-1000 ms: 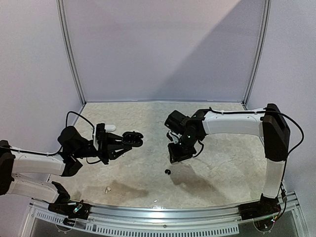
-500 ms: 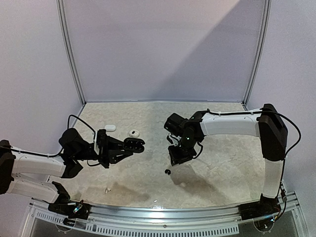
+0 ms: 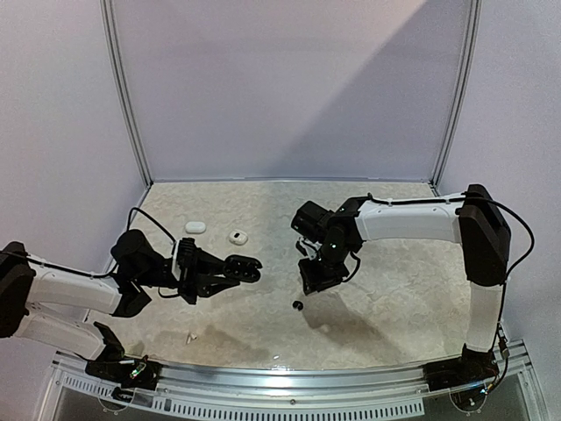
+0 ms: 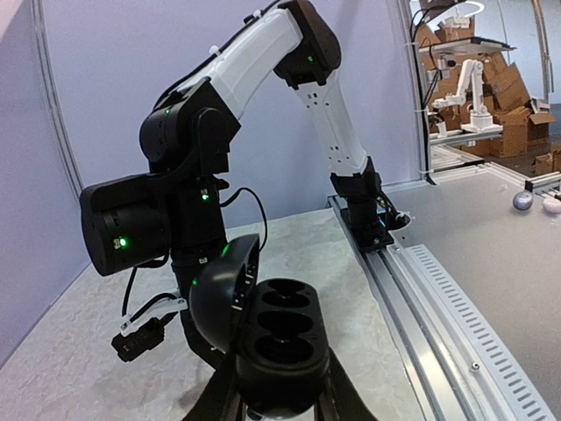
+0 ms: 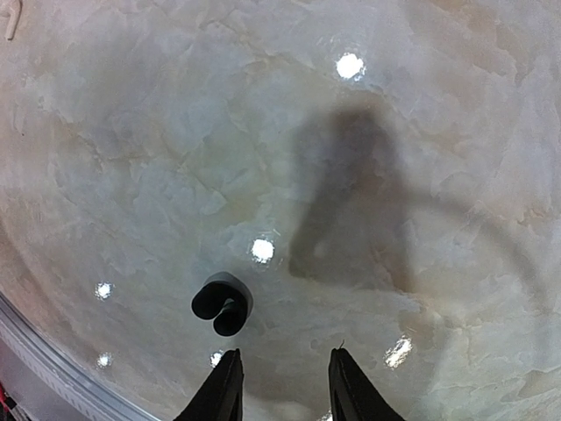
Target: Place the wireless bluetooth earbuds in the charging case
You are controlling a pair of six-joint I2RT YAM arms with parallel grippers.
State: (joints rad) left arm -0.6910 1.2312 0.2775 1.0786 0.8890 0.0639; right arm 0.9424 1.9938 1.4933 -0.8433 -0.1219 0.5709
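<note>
My left gripper is shut on an open black charging case and holds it above the table. In the left wrist view the case sits between my fingers with its lid up at the left and both wells empty. A black earbud lies on the table just in front of my right gripper. In the right wrist view that earbud lies just ahead and left of my open, empty right gripper. A white earbud lies near the front left.
A white case and a second small white case lie at the back left. The white earbud also shows at the top left of the right wrist view. The metal rail runs along the near edge.
My left gripper has carried the black case toward the near edge and slightly right, uncovering the round white case behind it. My right gripper has sunk a little and has hardly moved since.
</note>
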